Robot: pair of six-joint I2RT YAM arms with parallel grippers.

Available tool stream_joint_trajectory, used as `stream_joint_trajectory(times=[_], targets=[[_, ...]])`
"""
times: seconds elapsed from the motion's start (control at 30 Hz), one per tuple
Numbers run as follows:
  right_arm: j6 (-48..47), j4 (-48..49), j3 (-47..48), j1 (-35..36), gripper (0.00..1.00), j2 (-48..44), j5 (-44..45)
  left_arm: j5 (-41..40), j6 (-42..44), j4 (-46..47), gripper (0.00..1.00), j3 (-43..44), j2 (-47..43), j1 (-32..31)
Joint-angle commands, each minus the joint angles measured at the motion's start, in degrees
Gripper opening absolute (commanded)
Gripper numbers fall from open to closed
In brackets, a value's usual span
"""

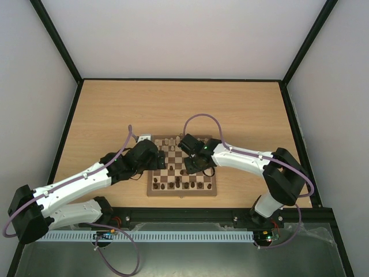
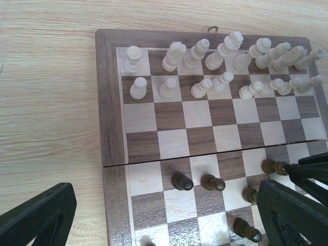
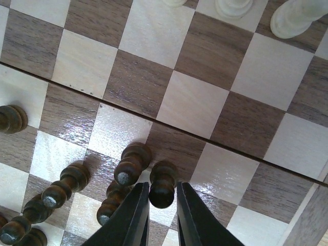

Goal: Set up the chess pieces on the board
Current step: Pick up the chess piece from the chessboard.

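Note:
The board point(image 1: 151, 190) lies by the middle of the table's near edge. In the left wrist view point(image 2: 110, 102) the pale pieces point(image 2: 197, 54) fill its two far rows, and several dark pieces point(image 2: 182, 182) stand on the near half. My left gripper point(image 2: 164, 225) is open and empty above the board's near left part point(image 1: 151, 158). My right gripper point(image 3: 162, 205) hovers low over the board point(image 3: 189, 102), its fingers point(image 3: 137, 210) closed on the head of an upright dark pawn point(image 3: 163, 184). Other dark pawns point(image 3: 130, 164) stand close to its left.
Nothing lies on the table by the board's far left corner. Black frame rails point(image 1: 69, 115) edge the table. The two arms meet over the board, with purple cables point(image 1: 202, 118) looping above it.

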Motion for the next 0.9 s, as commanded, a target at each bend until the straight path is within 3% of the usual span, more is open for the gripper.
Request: stream_joint_trajectory(times=[0.0,0.27,0.53,0.87], targets=[[-0.53,-1.81,-0.33,-0.45,0.16,0.67,1.06,0.14,0.78,0.36,0.99,-1.19,-0.67,0.59],[-0.53,-2.12,0.14,-0.6,0.2,0.89,1.96,0.41,1.01,0.49,0.99,-1.47,-0.87,0.98],[-0.47,-2.74,0.23,-0.59,0.11,0.6,2.72,0.76,1.09,0.7,1.0,-1.86,-1.28,1.18],[3.18,-9.08,-1.69,-0.59,0.11,-8.26,4.86,2.07,1.91,1.75,0.99,-2.08,-1.26,1.2]])
